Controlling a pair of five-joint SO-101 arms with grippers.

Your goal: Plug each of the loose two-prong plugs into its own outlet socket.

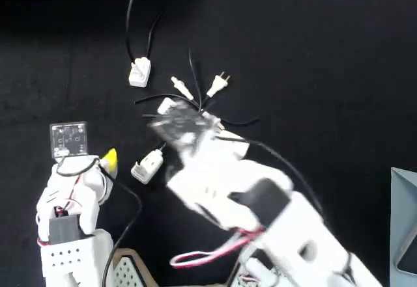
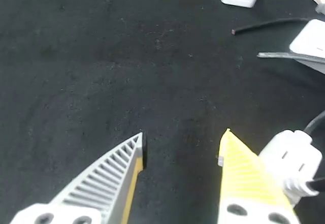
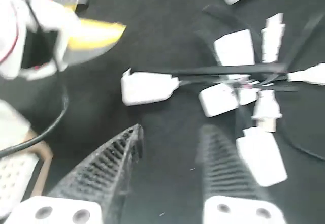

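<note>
Looks like the pick-a-plug stage, one plug already seated as far as I can tell. The right gripper (image 3: 172,132) is spread apart and empty over the tangle of cords (image 3: 228,70), with the other two-prong plugs (image 1: 218,84) lying loose near it. The left gripper (image 2: 183,148) is apart too, holding nothing, right beside an outlet socket (image 2: 289,155). Next up imo: close on one plug's body, keep the prongs free, line it up with a socket.

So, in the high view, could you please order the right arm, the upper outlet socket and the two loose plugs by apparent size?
1. Right arm, largest, though nearest the camera.
2. Upper outlet socket.
3. First loose plug and second loose plug: alike, unranked.
</note>
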